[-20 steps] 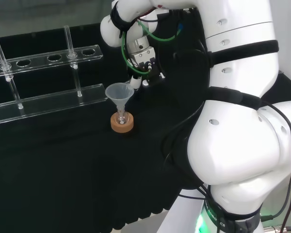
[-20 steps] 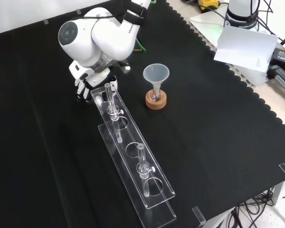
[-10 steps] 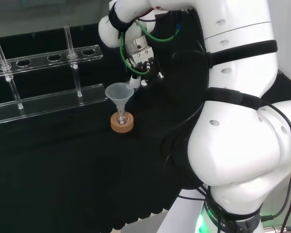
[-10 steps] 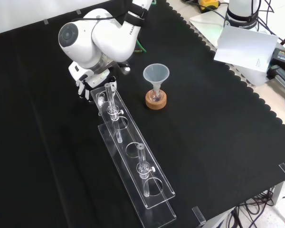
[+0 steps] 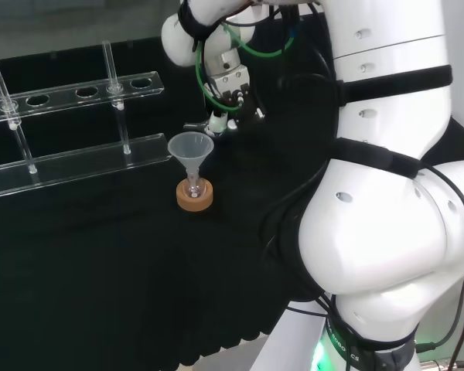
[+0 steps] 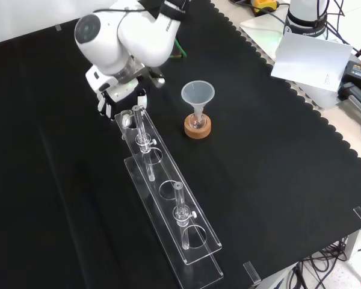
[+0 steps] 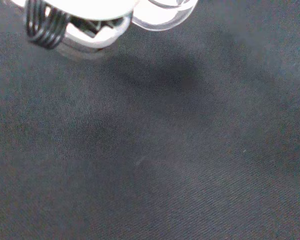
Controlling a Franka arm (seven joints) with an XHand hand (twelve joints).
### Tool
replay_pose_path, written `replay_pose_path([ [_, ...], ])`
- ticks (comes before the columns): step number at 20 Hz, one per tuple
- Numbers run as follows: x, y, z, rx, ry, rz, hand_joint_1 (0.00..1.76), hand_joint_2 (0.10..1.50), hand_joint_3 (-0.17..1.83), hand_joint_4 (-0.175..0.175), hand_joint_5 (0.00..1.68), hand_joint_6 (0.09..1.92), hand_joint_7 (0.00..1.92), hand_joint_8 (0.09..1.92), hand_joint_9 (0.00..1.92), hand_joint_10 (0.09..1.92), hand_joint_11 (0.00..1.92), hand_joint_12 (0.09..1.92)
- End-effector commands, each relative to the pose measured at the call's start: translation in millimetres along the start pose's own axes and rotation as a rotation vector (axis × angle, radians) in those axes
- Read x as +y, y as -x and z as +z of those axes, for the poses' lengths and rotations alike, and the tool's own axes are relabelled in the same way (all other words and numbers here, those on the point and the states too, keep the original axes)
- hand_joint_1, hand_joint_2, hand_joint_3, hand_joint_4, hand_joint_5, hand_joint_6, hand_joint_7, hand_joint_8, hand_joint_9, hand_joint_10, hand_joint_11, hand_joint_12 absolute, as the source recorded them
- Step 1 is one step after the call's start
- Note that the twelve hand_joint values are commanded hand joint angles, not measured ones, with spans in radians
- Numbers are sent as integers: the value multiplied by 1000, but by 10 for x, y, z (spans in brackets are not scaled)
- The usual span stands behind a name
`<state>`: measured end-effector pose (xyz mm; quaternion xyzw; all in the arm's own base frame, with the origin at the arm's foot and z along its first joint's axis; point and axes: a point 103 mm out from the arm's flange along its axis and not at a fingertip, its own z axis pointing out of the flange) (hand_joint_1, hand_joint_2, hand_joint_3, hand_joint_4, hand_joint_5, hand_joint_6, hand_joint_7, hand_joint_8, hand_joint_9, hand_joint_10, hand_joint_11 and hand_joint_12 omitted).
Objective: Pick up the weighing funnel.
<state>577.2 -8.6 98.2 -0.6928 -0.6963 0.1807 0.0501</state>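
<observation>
In the head view the hand hangs above the cloth just behind the big funnel, its fingers curled round the weighing funnel, a small clear piece whose stem pokes out to the left. The wrist view has that clear piece close beside a white part of the hand, with bare black cloth below. Seen from the front, the hand hovers at the far end of the tube rack. The big funnel stands in its small flask on a cork ring.
A long clear rack with glass tubes upright in it lies left of the funnel in the head view. The arm's white links take up that view's right side. Papers and cables lie past the cloth's scalloped edge in the front view.
The hand has risen from the cloth, taking the weighing funnel with it; its stem now pokes out beside the fingers. The big funnel and rack have not moved.
</observation>
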Motion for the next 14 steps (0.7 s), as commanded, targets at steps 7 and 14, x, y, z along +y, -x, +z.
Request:
replay_pose_path([
  [7,-520,286,-505,17,45,32,1137,658,622,175,1320,570,693,633,1064,318,908,995],
  [14,-821,319,-727,-6,31,59,1137,653,632,175,1320,575,666,632,1055,304,894,992],
])
